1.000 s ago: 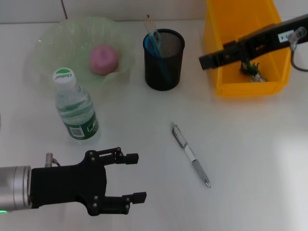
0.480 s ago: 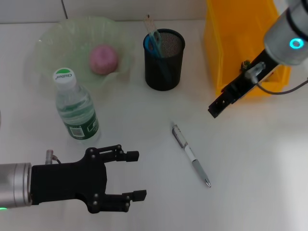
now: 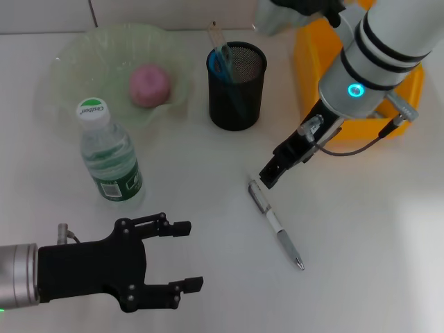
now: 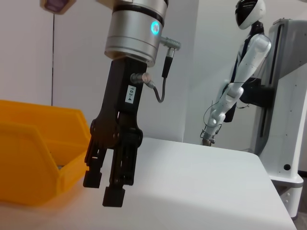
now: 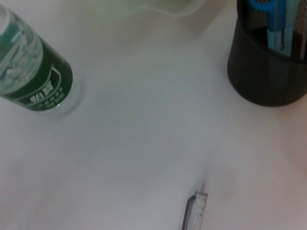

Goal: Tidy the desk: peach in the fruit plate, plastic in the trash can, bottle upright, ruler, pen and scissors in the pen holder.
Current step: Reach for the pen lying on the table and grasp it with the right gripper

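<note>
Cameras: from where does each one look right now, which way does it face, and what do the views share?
Head view: high, looking down on the desk; both arms show, left gripper near, right gripper over the pen.
Left wrist view: low, facing across the desk at the right gripper and trash can.
Right wrist view: looking down at pen, bottle, pen holder; no fingers show.
Shared: pen, bottle, pen holder.

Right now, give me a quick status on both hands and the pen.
Right hand poised above the pen's top end, holding nothing. Left hand open, idle near the bottle. Pen flat on the desk, nothing blocking.
</note>
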You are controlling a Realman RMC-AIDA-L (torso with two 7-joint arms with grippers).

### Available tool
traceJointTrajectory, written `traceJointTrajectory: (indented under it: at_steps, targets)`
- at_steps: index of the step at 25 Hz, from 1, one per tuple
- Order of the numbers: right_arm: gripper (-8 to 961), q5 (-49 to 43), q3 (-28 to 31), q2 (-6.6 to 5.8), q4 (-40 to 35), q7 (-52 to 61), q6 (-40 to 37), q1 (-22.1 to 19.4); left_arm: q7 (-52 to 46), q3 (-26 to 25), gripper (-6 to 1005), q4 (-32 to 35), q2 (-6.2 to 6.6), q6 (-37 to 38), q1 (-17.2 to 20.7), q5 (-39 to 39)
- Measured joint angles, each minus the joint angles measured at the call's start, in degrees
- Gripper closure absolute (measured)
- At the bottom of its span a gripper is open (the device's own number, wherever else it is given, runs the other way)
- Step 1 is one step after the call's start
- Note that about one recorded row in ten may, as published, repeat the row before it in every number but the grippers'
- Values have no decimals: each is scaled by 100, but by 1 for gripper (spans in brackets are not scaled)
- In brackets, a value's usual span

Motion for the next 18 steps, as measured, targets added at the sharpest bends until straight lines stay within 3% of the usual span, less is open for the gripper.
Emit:
traceJointTrajectory:
  at_steps: [18]
  targets:
    - [131, 476, -991, -4, 1185, 1, 986, 423, 21, 45, 199, -5, 0, 18, 16, -1]
